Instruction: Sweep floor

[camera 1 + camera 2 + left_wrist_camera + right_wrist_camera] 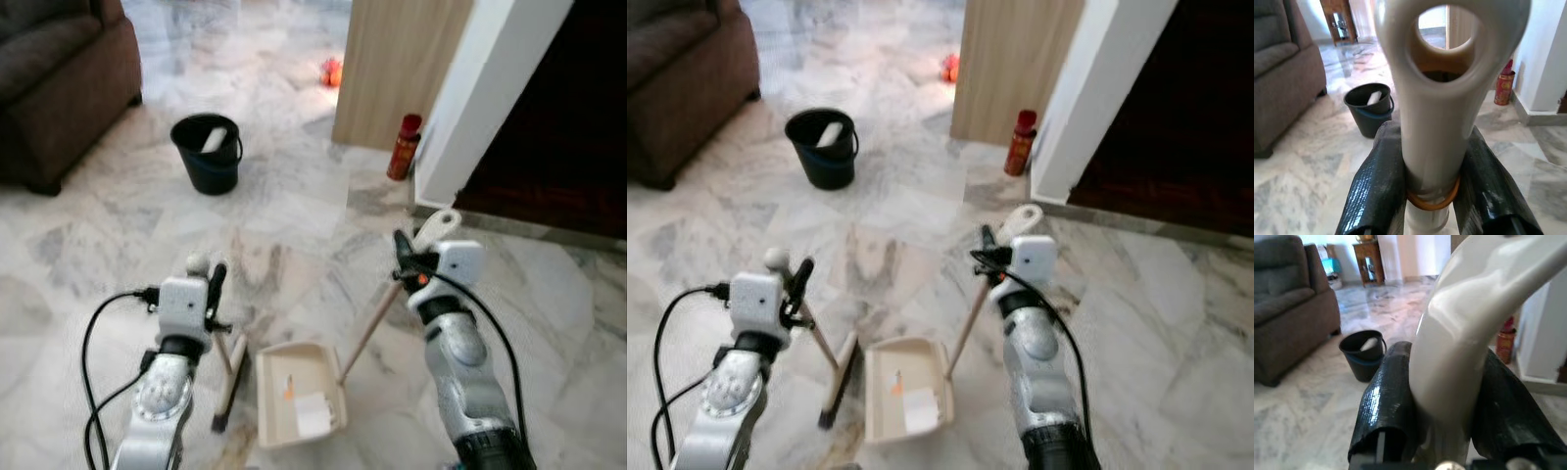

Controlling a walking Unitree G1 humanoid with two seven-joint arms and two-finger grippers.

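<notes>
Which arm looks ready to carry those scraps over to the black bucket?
Right: the right gripper holds the dustpan handle, scraps sit in the dustpan. The left gripper holds the broom.

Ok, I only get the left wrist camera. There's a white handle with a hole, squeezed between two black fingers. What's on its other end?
Observer: A broom. The left hand grips its top, and its brush end rests on the floor.
Child: Is there a dustpan?
Observer: Yes, a cream dustpan lies right beside the brush, between the two arms.
Child: Who's holding it?
Observer: The right hand is shut on its long handle.
</notes>
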